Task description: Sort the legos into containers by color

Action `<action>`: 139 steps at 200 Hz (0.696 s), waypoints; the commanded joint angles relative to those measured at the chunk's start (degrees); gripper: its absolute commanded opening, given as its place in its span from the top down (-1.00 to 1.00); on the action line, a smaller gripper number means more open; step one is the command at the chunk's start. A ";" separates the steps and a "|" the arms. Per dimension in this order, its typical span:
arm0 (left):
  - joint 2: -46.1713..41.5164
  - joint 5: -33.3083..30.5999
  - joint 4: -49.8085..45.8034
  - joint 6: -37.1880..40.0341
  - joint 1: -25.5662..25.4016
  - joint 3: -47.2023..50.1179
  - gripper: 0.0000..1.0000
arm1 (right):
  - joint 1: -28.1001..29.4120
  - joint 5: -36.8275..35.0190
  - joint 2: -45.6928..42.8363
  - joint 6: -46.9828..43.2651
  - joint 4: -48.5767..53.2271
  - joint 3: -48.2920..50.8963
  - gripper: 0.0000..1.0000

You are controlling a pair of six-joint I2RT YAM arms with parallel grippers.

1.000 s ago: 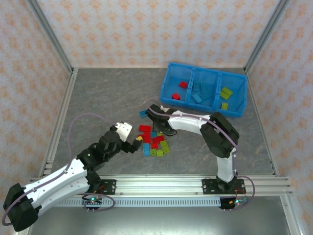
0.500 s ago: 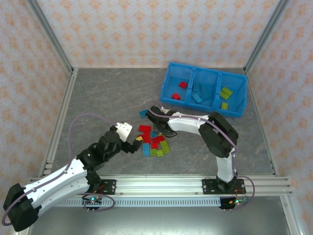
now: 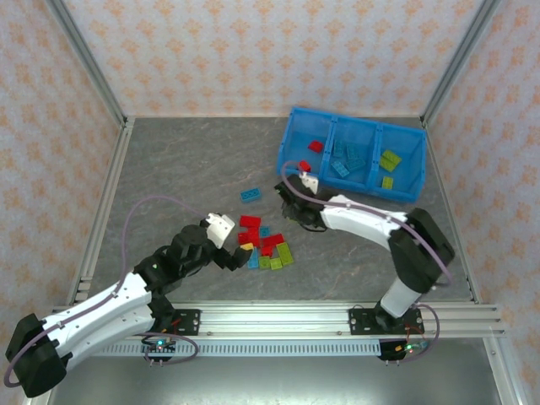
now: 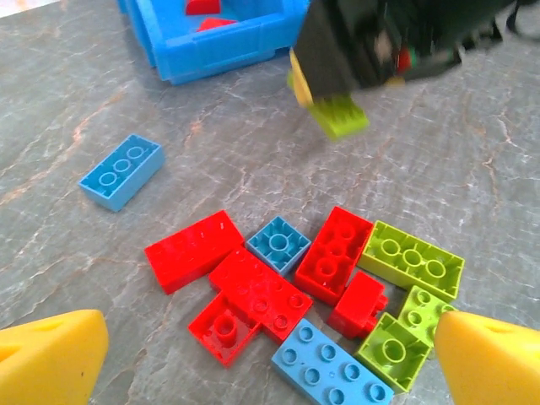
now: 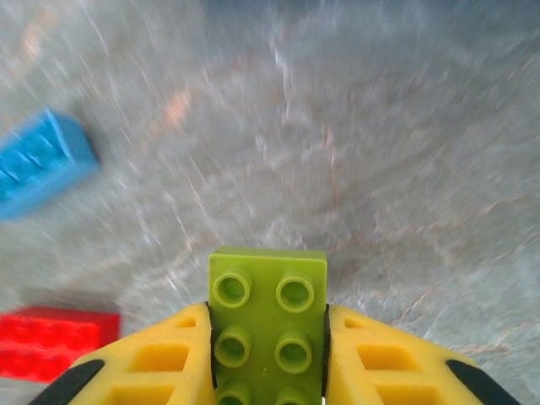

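Observation:
A pile of loose legos (image 3: 267, 245) in red, blue and lime lies on the grey table, and one blue brick (image 3: 250, 195) sits apart behind it. My left gripper (image 3: 243, 253) hovers open at the pile's near-left edge; its yellow fingertips (image 4: 51, 354) straddle the red and blue bricks (image 4: 253, 291). My right gripper (image 3: 294, 202) hangs between the pile and the blue bin (image 3: 287, 145), shut on a lime green brick (image 5: 268, 316), also seen from the left wrist (image 4: 339, 116). The bin's compartments hold red (image 3: 309, 155), blue (image 3: 346, 160) and lime (image 3: 388, 162) bricks.
The bin (image 4: 221, 44) stands at the back right near the metal frame post (image 3: 447, 76). The right arm's forearm (image 3: 363, 221) stretches across the table right of the pile. A bare grey table (image 3: 177, 164) spreads to the left and back.
My right gripper has risen from the pile and swung back-right toward the bin with the lime brick. The left gripper has edged slightly toward the pile.

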State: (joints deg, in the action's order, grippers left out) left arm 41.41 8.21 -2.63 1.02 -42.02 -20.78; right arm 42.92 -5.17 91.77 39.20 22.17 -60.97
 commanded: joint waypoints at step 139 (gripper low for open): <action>-3.63 -4.11 -0.16 0.92 -1.40 -0.85 -1.00 | -48.01 0.50 9.84 -11.46 7.21 -22.64 0.40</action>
State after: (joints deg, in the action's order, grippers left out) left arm 38.89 7.64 -1.96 1.58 -43.05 -20.80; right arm -4.82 -2.24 94.28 31.35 23.66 -75.57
